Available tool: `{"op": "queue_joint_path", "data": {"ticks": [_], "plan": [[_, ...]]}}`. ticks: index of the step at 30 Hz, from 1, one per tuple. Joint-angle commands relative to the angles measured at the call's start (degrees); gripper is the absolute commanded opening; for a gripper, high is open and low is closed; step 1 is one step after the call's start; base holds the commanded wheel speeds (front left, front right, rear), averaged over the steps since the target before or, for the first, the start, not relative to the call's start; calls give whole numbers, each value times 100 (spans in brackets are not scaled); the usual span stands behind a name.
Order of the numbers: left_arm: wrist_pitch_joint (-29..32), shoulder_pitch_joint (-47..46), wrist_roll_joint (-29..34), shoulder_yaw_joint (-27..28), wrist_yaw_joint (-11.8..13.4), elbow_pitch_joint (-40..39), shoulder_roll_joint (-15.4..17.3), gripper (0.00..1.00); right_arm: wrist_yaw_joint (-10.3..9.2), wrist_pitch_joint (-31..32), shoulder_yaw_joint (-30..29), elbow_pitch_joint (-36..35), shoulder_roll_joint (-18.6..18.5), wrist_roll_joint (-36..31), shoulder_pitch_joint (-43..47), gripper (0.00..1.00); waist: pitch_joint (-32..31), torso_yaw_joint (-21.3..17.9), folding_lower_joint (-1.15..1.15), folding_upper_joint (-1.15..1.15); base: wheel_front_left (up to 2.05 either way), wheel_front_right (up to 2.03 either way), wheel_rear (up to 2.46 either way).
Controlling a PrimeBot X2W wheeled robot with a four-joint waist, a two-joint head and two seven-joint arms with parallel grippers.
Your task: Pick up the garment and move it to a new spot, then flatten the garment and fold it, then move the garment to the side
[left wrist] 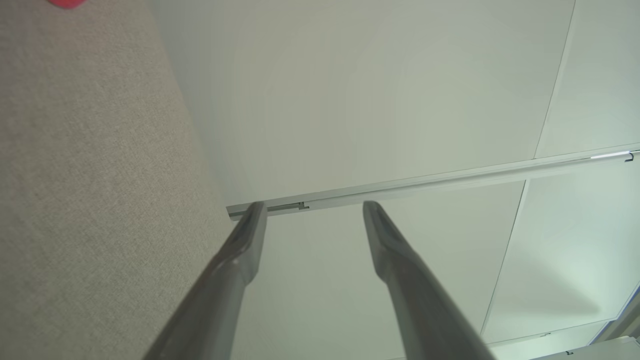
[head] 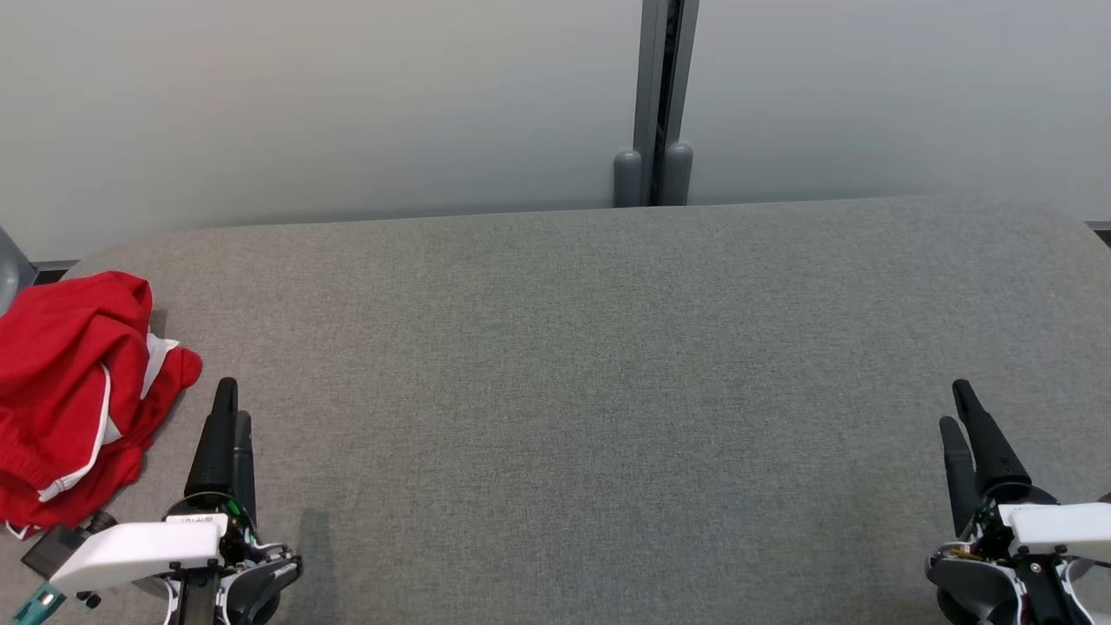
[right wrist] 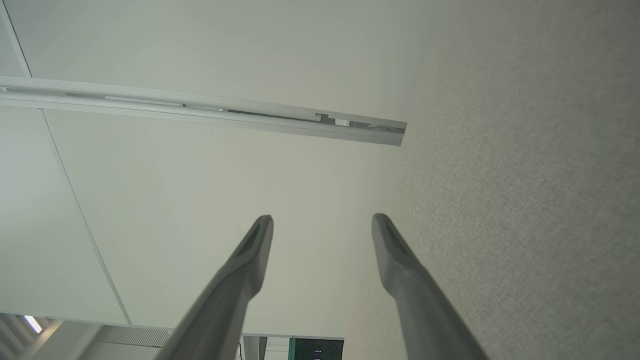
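A crumpled red garment [head: 74, 391] with white stripes lies in a heap at the left edge of the grey fabric surface [head: 590, 391]. A sliver of the garment [left wrist: 66, 2] shows at the top of the left wrist view. My left gripper [head: 233, 401] sits just right of the heap at the lower left, not touching it. Its fingers are apart with nothing between them in the left wrist view, so the gripper [left wrist: 312, 206] is open. My right gripper [head: 955, 404] rests at the lower right, far from the garment. It is open too, seen as the gripper [right wrist: 322, 219] in its wrist view.
A pale wall [head: 347, 95] stands behind the surface, with a grey vertical post [head: 657, 104] at its middle. The surface's rounded back corners curve away at left and right. A grey object [head: 10, 269] peeks in at the far left edge.
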Motion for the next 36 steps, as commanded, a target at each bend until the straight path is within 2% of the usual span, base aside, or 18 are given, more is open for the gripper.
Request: {"op": "queue_joint_path", "data": {"ticks": [1,11,22,36], "plan": [[-64,-245,145,-46,-21,-112,82,100,20,-86,28,-149,-117,-161,-219,100,0,-1,0,0,0,0,0],[-282,-385,1156,-20,-26,-325,82,100,23,-319,14,-308,-209,-1124,-321,100,2,-13,0,0,0,0,0],[-534,-484,2808,-256,-35,-455,160,100,25,-583,155,-494,-363,-2792,-376,100,-17,-18,0,0,0,0,0],[-799,-501,4375,-491,-44,-330,266,100,28,-854,377,-369,-517,-4429,-408,100,-44,-41,0,0,0,0,0]]}}
